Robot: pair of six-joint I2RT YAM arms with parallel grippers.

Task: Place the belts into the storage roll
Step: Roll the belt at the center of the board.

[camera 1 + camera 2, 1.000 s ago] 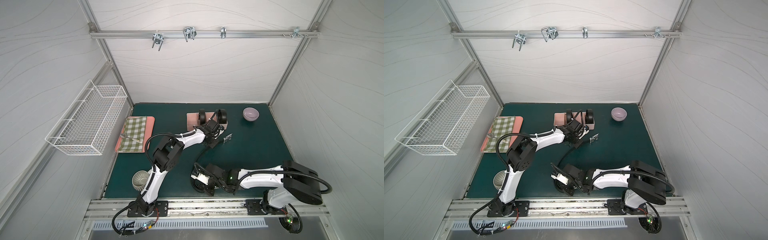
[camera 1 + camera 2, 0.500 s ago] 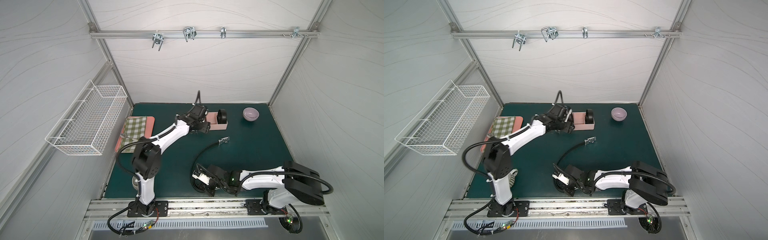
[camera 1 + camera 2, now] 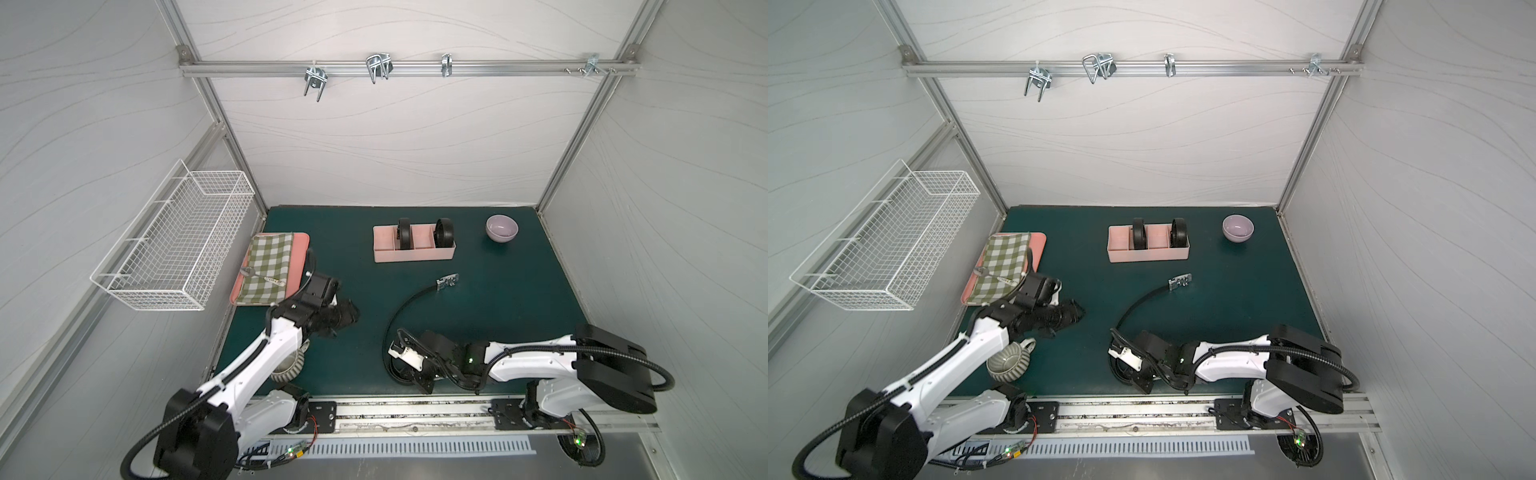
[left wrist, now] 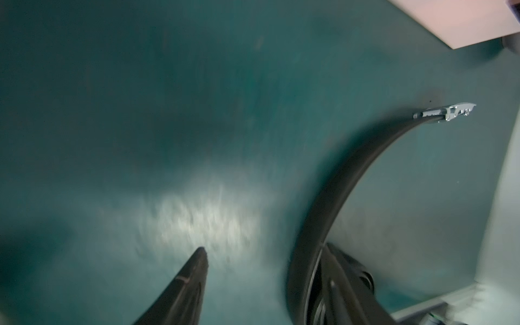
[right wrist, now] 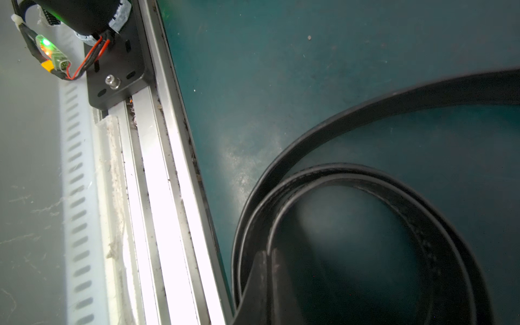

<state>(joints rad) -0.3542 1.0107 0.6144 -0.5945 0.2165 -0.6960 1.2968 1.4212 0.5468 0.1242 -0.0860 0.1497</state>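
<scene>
Loose black strap belt (image 4: 347, 174), outside the pale pink divided tray (image 3: 413, 254)
My right pincer (image 5: 267, 254) pinches its tail; buckle end (image 3: 447, 281) points trayward. Left pincer (image 3: 351, 311) spread, empty.

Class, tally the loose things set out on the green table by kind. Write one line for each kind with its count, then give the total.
Belts: 3 (coiled belt, second coiled belt, loose belt)
Trays: 2 (organiser tray, flat pink tray)
Cloths: 1 (checked cloth)
Spoons: 1 (spoon)
Bowls: 1 (bowl)
Cups: 1 (ribbed cup)
Total: 9
</scene>
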